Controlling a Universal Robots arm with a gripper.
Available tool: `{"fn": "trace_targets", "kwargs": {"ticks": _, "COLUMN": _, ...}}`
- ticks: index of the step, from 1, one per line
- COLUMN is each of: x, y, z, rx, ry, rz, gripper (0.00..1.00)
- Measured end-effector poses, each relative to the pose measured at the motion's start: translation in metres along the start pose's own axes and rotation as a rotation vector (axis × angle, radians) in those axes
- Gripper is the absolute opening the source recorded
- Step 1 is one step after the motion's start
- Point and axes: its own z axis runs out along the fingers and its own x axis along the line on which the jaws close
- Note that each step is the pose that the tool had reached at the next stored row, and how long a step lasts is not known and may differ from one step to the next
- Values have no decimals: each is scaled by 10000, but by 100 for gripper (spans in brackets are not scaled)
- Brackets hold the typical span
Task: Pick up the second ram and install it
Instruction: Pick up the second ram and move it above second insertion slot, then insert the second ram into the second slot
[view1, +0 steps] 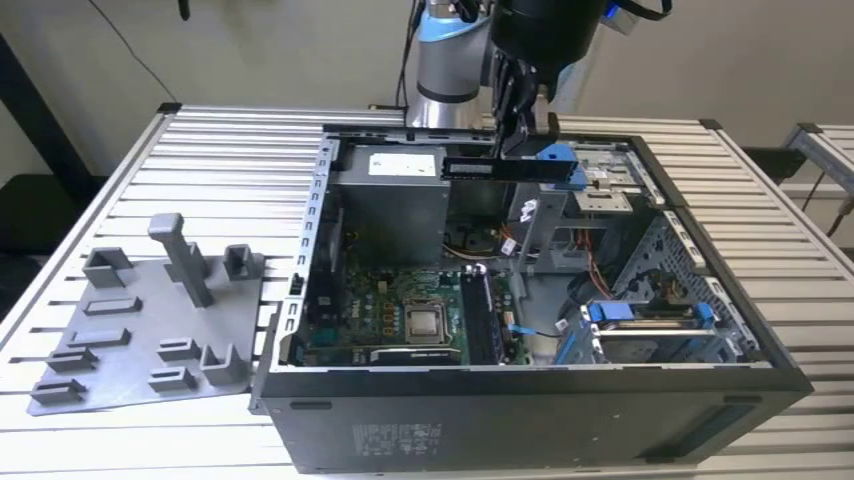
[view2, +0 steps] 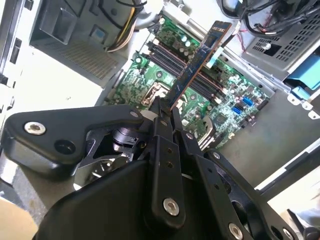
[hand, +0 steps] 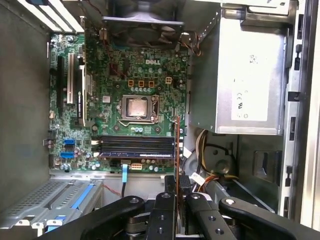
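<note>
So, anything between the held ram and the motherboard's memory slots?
No, just open air: in the second wrist view the ram hangs clear of the slots.

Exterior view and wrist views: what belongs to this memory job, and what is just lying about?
In the job: memory stick, held by the gripper above the open computer case; motherboard slots.
Lying about: grey fixture plate on the table; power supply.

open room above motherboard (hand: 135, 70), below tool (view2: 165, 106); power supply (hand: 247, 75), drive cage (hand: 50, 200) alongside.
</note>
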Motion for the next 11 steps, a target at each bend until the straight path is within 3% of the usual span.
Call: {"fn": "trace_targets", "kwargs": {"ticks": 11, "x": 0, "y": -6, "z": 2, "rx": 0, "ry": 0, "rz": 1, "gripper": 14}}
